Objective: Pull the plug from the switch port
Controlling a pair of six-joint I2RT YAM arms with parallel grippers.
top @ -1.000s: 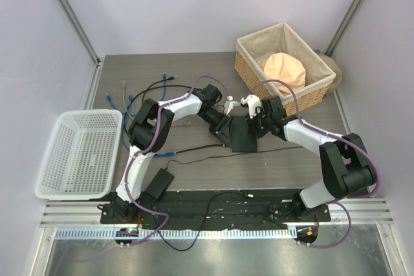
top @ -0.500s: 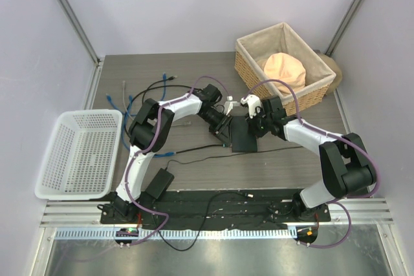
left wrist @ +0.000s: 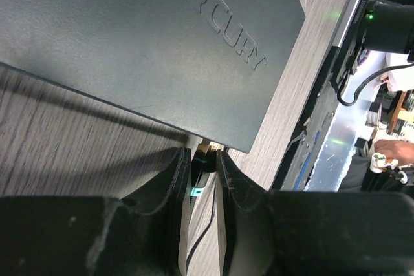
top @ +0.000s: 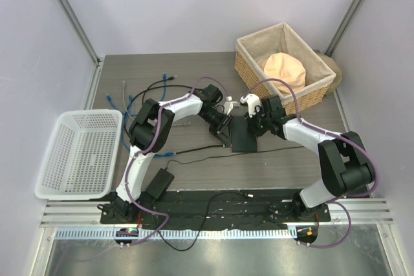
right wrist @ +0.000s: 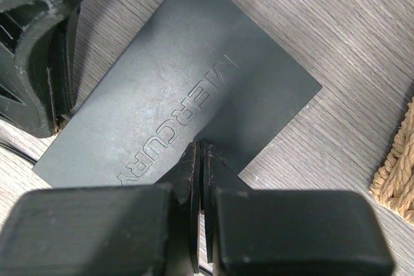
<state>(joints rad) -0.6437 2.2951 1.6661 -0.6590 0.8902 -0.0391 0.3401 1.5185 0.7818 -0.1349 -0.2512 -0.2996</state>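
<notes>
While the switch (top: 244,135) lies flat near the middle of the table (top: 284,163), both arms meet over it. It is a dark grey box with raised letters on its top. The right gripper (right wrist: 200,150) is fully closed with nothing between its fingers, and their tips rest on the switch's top face near one long edge. The left gripper (left wrist: 202,161) reaches the opposite edge, its jaws drawn to a narrow gap with the plug (left wrist: 206,149) between them. Whether the fingers (left wrist: 173,179) already press on it I cannot tell. The plug sits in its port under the lip of the box, and a small teal band shows just below it.

A thin black cord (top: 194,150) runs from that edge leftward across the table toward a black adapter brick (top: 157,184) near the left arm's base. Loose blue cables (top: 129,99) lie behind the left arm. A white plastic basket (top: 77,153) sits at the far left. A wicker basket (top: 252,69) holding something peach-coloured (top: 284,69) stands close behind the right arm.
</notes>
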